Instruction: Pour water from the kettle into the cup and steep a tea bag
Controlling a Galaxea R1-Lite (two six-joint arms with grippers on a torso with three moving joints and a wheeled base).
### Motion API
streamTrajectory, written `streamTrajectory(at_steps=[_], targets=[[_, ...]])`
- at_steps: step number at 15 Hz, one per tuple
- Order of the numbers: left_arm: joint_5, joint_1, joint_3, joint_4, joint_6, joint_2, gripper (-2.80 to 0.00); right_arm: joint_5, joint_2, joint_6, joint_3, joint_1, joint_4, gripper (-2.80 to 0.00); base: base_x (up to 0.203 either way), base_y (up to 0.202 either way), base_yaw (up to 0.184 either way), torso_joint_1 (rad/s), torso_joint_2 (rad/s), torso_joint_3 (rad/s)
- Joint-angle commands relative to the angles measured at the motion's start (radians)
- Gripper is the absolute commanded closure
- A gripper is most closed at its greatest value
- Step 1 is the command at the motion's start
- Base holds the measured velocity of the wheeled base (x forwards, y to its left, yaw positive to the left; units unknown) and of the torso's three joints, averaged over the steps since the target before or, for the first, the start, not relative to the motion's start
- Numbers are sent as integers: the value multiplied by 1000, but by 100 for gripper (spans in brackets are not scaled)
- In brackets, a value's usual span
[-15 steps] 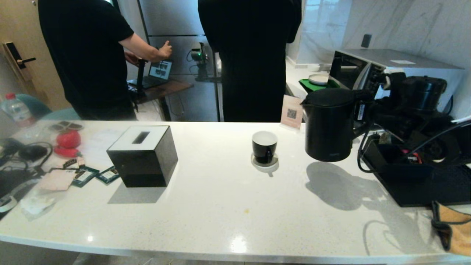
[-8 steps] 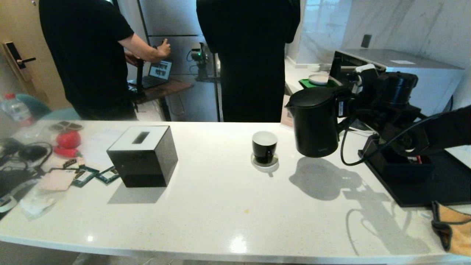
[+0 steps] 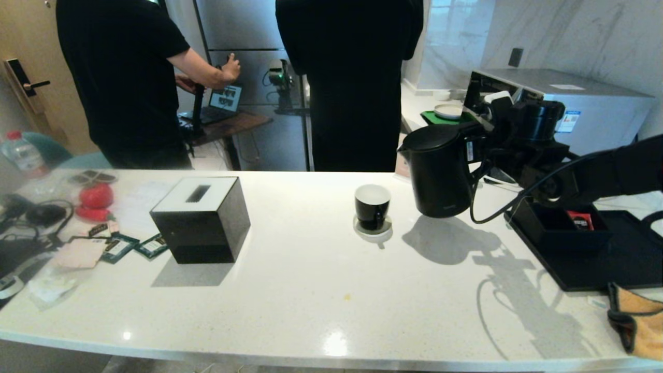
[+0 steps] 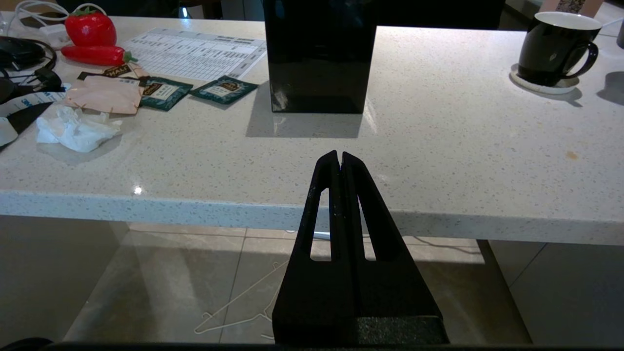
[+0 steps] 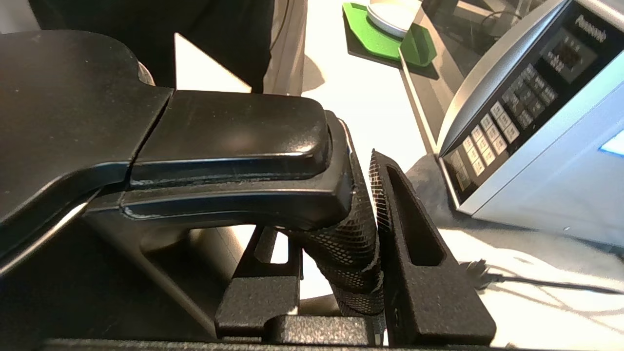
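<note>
Right gripper (image 3: 479, 142) is clamped on the handle of the kettle (image 3: 437, 173), fingers (image 5: 414, 253) pinching the textured grip from both sides. Kettle is lifted off the counter (image 3: 311, 290), near upright, spout toward the cup (image 3: 372, 206), its shadow on the countertop below and to the right. Kettle sits just right of the cup, not over it, a small gap between them. Cup stands upright on its white saucer (image 3: 374, 229), mid counter, white inside, handle facing the near edge.

Left gripper (image 4: 340, 161) points level at the near counter edge, fingers pressed together, holding nothing.

Around: black tissue box (image 3: 202, 217) well left of the cup, nothing between box and cup. Tea bag packets (image 3: 121, 247) lie flat further left beside the box, near a red strawberry toy (image 3: 96, 197), crumpled tissue and cables. Black tray (image 3: 606, 259) at right with a small black box on it, under the right arm. Tan cloth (image 3: 639, 324) at the near right corner. Microwave (image 3: 575, 103) behind the arm, green mat with a white dish beside it. A card with a QR code stands behind the kettle, mostly hidden. Two people in black (image 3: 352, 77) stand behind the counter, one reaching toward a laptop (image 3: 225, 101).
</note>
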Motion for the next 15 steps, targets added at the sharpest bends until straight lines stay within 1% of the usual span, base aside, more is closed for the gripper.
streamTrajectory(at_steps=[1, 3, 12, 15], targets=[[0, 0, 0, 0, 0, 1, 0, -2, 32, -26, -53, 0, 22, 0, 0, 0, 0, 0, 0, 0], [0, 0, 0, 0, 0, 0, 0, -2, 48, -59, -80, 1, 36, 0, 0, 0, 0, 0, 0, 0], [0, 0, 0, 0, 0, 1, 0, 1, 87, -255, -139, 28, 29, 0, 0, 0, 0, 0, 0, 0], [0, 0, 0, 0, 0, 0, 0, 3, 99, -295, -163, 44, 31, 0, 0, 0, 0, 0, 0, 0]])
